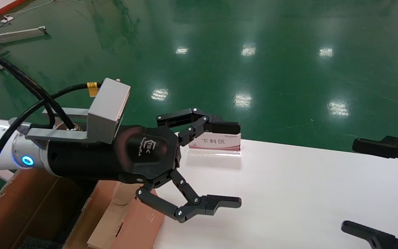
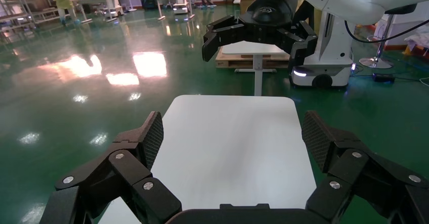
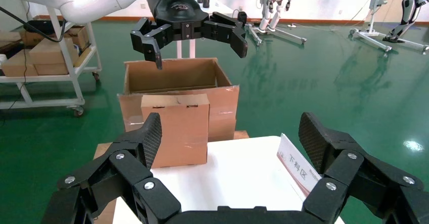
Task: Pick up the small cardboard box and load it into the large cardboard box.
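Observation:
The small cardboard box (image 1: 133, 221), reddish-brown with torn paler patches, stands at the table's left end against the large cardboard box (image 1: 29, 207). In the right wrist view the small box (image 3: 174, 130) is in front of the large open carton (image 3: 225, 102). Black foam (image 1: 36, 242) shows inside the large box. My left gripper (image 1: 238, 164) is open and empty, held in the air above the table's left end, higher than both boxes. It also shows in the right wrist view (image 3: 197, 52). My right gripper (image 1: 349, 186) is open and empty at the right.
A small sign stand (image 1: 216, 143) with red trim sits at the far edge of the white table (image 1: 288, 193). Green floor surrounds the table. A cart (image 3: 40, 57) with cartons stands beyond the large box.

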`<state>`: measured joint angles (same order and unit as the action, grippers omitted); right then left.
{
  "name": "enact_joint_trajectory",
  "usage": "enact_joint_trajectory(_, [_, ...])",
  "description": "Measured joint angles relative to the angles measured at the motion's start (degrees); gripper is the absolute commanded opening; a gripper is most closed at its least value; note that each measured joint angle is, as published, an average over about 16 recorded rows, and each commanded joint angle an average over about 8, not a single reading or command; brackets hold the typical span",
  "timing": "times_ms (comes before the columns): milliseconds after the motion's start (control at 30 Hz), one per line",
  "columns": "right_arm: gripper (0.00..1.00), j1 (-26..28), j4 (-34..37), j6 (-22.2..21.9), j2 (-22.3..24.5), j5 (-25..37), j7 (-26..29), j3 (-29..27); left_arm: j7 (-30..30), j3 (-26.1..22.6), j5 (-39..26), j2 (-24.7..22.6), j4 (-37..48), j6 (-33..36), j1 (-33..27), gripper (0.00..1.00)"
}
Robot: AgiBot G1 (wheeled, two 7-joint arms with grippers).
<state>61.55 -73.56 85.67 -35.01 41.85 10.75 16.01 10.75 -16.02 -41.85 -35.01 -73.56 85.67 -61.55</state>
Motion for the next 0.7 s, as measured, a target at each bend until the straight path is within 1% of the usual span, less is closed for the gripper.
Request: enact_joint_trajectory(700, [1.0, 0.01, -0.01, 0.01, 0.0, 0.0, 0.0, 0.0, 0.06, -0.24, -0.39, 0.13, -0.08, -0.01, -0.08, 1.0])
